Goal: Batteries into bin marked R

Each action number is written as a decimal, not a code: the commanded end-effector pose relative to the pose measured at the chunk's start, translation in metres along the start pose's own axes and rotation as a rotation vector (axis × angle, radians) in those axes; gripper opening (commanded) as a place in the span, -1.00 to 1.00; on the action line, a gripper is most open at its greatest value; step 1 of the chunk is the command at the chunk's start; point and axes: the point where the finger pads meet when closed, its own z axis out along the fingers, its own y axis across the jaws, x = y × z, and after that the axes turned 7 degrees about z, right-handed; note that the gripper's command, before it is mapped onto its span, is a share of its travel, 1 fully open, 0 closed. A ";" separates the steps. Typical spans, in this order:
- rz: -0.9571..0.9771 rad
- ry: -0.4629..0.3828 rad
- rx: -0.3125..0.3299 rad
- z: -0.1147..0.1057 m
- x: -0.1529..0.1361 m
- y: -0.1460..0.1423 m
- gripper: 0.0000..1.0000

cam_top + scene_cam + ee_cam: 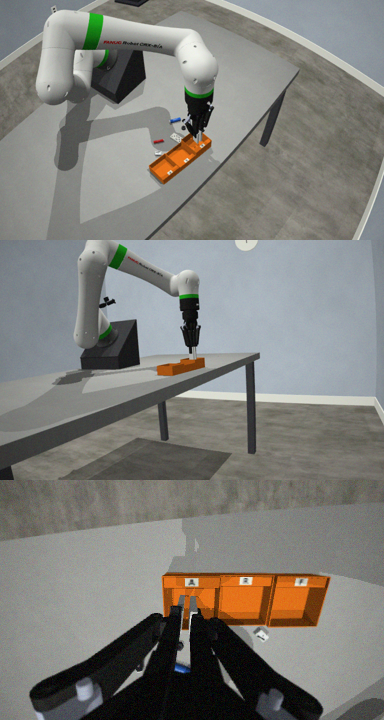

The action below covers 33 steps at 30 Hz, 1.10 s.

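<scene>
An orange row of three bins (181, 155) lies near the table's front edge and also shows in the wrist view (245, 600). All three compartments look empty. The middle bin (245, 599) carries the label that reads R. My gripper (199, 138) (187, 603) hangs upright with its fingertips just inside the end bin, the one beside the R bin. The grey fingertips stand almost together with nothing between them. A blue battery (175, 120) lies on the table behind the gripper. A small red cylinder (158, 140) lies left of the bins.
A white domino (176, 138) lies against the back of the bins. A small white piece (158, 153) lies beside the bins and shows in the wrist view (260, 634). A small black item (183, 127) lies near the blue battery. The table edge runs just past the bins.
</scene>
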 end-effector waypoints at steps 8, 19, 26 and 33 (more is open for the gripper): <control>0.000 0.000 0.000 -0.027 0.000 0.000 -0.89; 0.000 0.000 0.000 -0.073 0.000 0.000 -0.89; 0.000 0.000 0.000 -0.131 0.000 0.000 -0.89; 0.000 0.000 0.000 -0.150 0.000 0.000 -0.89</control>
